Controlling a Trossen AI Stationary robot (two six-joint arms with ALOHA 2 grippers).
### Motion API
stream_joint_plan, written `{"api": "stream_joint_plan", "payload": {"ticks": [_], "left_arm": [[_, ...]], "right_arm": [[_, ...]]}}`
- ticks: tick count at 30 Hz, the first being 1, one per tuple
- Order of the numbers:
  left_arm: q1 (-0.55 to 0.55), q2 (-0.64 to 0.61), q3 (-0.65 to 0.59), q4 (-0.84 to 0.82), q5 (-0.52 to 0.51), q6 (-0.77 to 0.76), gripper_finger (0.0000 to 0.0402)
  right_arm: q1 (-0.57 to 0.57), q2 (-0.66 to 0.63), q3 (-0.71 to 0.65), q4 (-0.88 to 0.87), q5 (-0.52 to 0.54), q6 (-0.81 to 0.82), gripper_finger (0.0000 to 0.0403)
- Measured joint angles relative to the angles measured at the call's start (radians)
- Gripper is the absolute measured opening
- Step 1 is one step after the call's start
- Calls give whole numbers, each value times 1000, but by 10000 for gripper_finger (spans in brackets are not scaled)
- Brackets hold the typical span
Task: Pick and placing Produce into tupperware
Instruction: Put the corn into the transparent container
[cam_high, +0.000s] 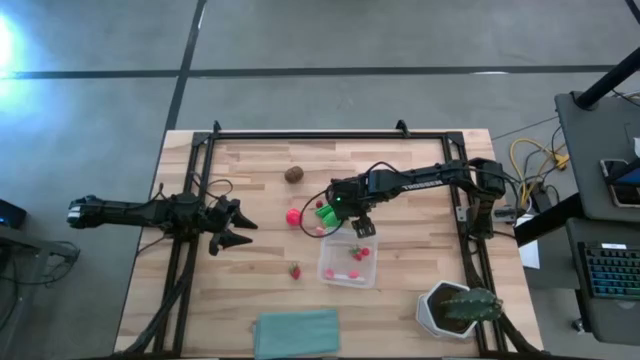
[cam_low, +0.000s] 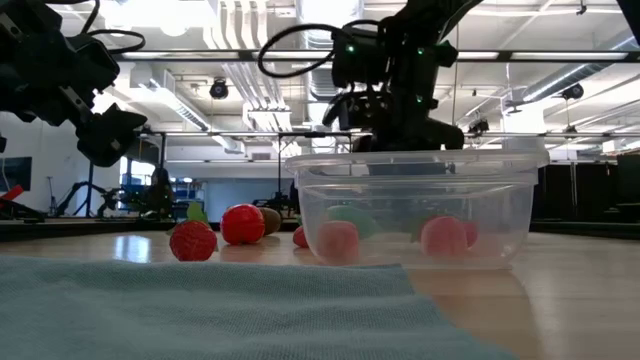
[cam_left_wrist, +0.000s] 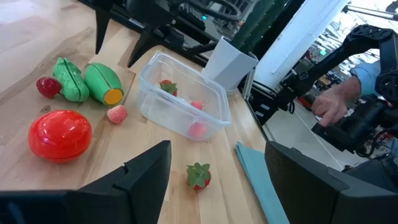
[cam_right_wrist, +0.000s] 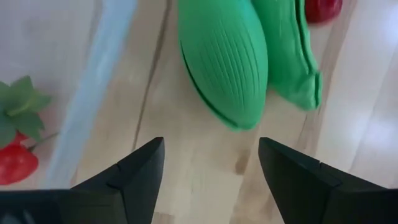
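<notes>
The clear tupperware (cam_high: 348, 263) stands right of the table's middle with several small red and pink pieces inside (cam_left_wrist: 197, 129). Beside its far-left corner lie two green elongated pieces (cam_high: 325, 212) (cam_right_wrist: 227, 62), the red ball (cam_high: 293, 215) (cam_left_wrist: 60, 134) and a small pink piece (cam_left_wrist: 117, 114). The brown round one (cam_high: 293, 175) lies farther back. A strawberry (cam_high: 296, 271) (cam_left_wrist: 199, 176) rests left of the box. My right gripper (cam_high: 360, 228) (cam_right_wrist: 211, 155) hovers open between the box's far rim and the green pieces. My left gripper (cam_high: 240, 228) (cam_left_wrist: 217, 155) waits open at the left.
A flat teal cloth (cam_high: 296, 332) lies at the near edge, and a white pot with a green plant (cam_high: 455, 308) stands at the near right corner. A dark frame (cam_high: 300, 135) borders the table. A person's hand (cam_left_wrist: 336, 106) shows beyond the table's near side.
</notes>
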Motion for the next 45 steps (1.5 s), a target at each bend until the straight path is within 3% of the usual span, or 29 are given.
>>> {"api": "stream_joint_plan", "payload": {"ticks": [13,22,35,40,45], "left_arm": [[0,0,0,0,0,0,246],[0,0,0,0,0,0,246],[0,0,0,0,0,0,246],[0,0,0,0,0,0,246],[0,0,0,1,0,0,246]], "right_arm": [[-1,14,-4,95,-82,-78,239],[3,111,63,113,-79,-55,237],[-6,120,134,86,-47,-25,236],[-43,120,173,-28,32,211,235],[-115,120,229,-264,5,655,235]]}}
